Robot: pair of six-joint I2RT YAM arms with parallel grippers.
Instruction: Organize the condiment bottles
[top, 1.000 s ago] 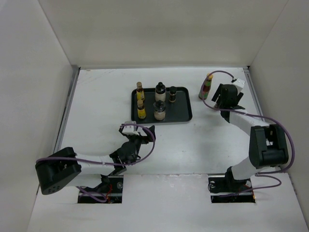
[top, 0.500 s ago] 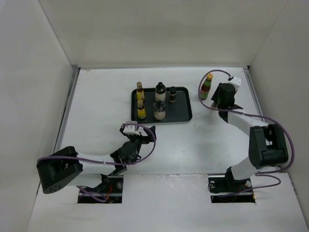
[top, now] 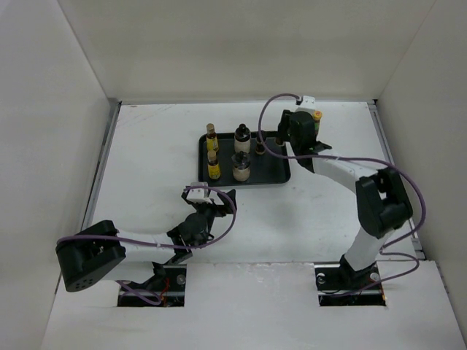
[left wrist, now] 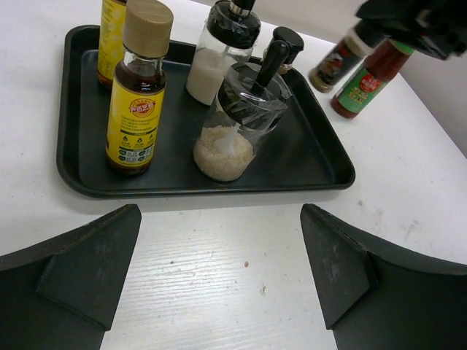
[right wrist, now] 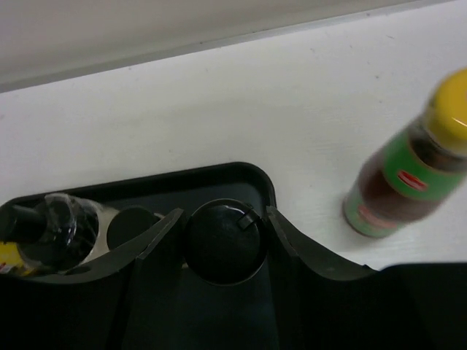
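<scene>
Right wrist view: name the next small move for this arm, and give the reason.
Probably lower the dark jar straight down. The right pincer is closed on its black cap, and the tray shows bare floor beneath it, near the corner and beside the other dark jar. Whether its base clears the rim is hard to tell, so go slowly.

Tall btl [left wrist: 365,84] right of tray [left wrist: 84,117]
</scene>
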